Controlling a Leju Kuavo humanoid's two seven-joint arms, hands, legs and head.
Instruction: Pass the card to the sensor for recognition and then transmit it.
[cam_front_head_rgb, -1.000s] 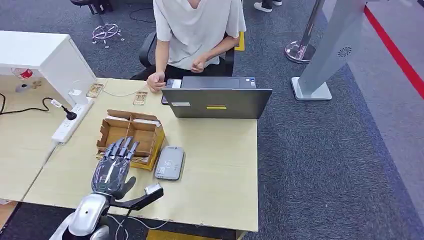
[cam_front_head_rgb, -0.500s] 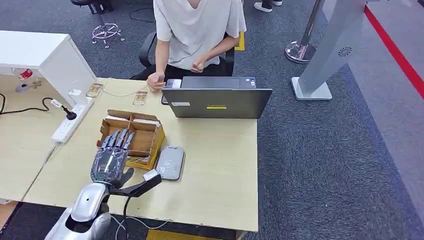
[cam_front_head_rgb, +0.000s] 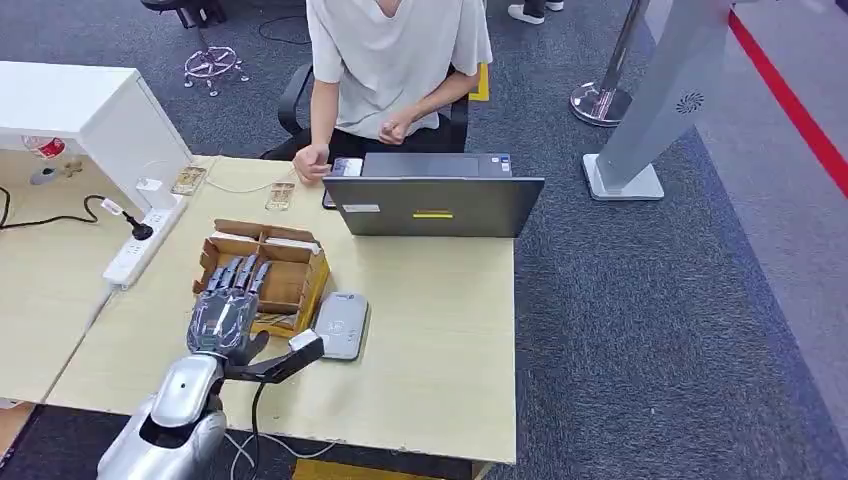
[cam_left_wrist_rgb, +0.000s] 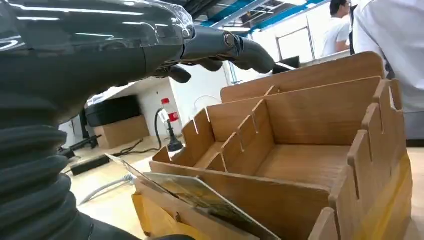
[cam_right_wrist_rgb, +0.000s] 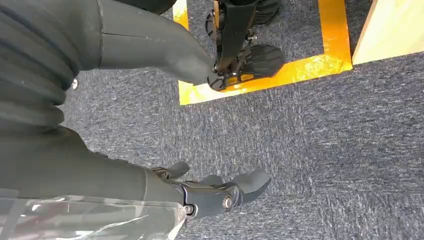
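Left wrist view: card (cam_left_wrist_rgb: 200, 197) tilted in box (cam_left_wrist_rgb: 300, 150), long edge level, under empty spread left hand (cam_left_wrist_rgb: 215, 47).

brown card box (cam_front_head_rgb: 268, 270), grey sensor (cam_front_head_rgb: 339, 325)

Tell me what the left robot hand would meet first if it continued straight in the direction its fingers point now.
Probably the wooden box. The left robot hand has its fingers stretched over the box's near compartments, so going on it would likely meet a divider or the far wall; its height above them is unclear.

The left hand (cam_front_head_rgb: 226, 318) hides the near compartments of the wooden box (cam_front_head_rgb: 290, 262)
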